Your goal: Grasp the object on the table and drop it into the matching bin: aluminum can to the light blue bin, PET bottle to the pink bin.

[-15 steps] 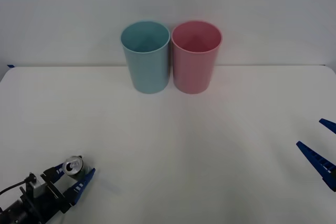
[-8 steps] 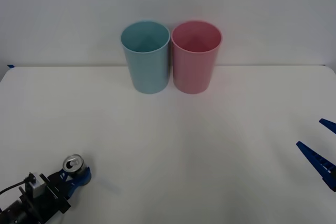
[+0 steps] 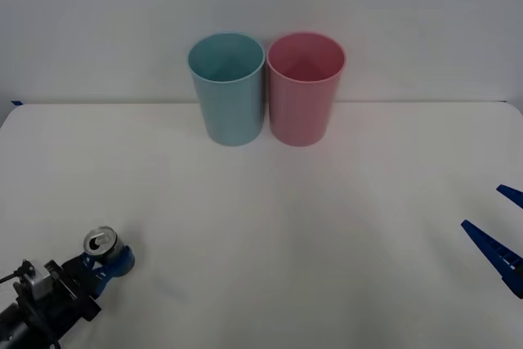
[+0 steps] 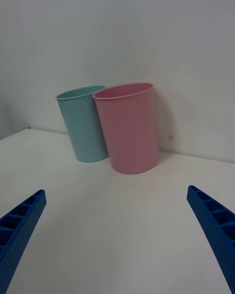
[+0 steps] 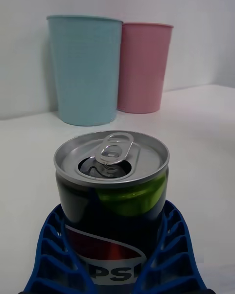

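Light blue bin [image 3: 227, 87], pink bin [image 3: 305, 87]

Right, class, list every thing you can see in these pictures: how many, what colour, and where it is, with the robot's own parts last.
aluminum can: one, silver top, dark side, near left of the table, upright, held by the left gripper.
light blue bin: one, light blue, far middle, left of the pink one.
pink bin: one, pink, beside it on the right.
table: one, white.
left gripper: blue fingers shut on the can.
right gripper: blue fingers open, right edge.
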